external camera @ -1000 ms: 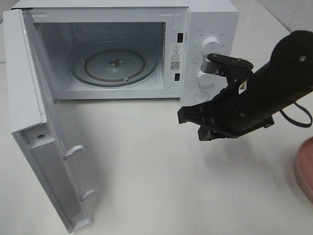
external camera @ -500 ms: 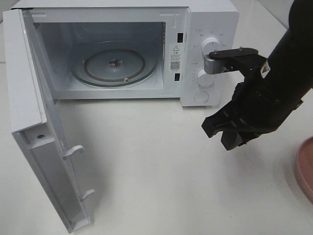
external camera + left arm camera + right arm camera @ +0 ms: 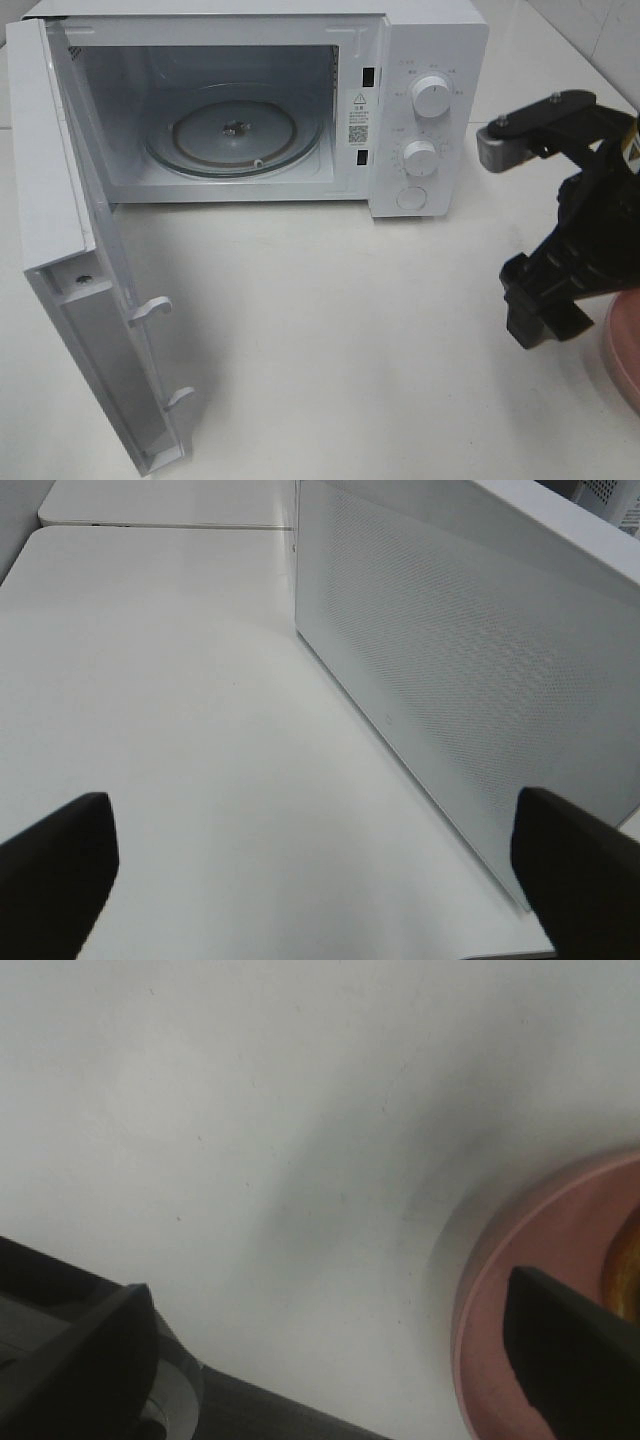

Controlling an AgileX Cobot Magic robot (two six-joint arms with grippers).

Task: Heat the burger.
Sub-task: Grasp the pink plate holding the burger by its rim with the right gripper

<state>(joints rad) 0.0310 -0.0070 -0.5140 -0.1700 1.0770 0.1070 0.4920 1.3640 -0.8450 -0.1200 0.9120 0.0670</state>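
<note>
The right gripper (image 3: 540,305) hangs to the right of the microwave (image 3: 440,45), pointing downward, fingers (image 3: 570,1360) spread wide; the left gripper (image 3: 315,880) fingers are likewise spread.

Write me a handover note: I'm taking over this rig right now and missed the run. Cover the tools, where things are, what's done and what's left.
Left tool: open, empty, beside the outer face of the microwave door.
Right tool: open, empty, over the table next to the pink plate.
Burger: only a golden-brown sliver shows, on the plate.
Microwave: door open, glass turntable bare.
Done: door is open.
Left: grasp the burger, set it on the turntable, shut the door, set the dials.
</note>
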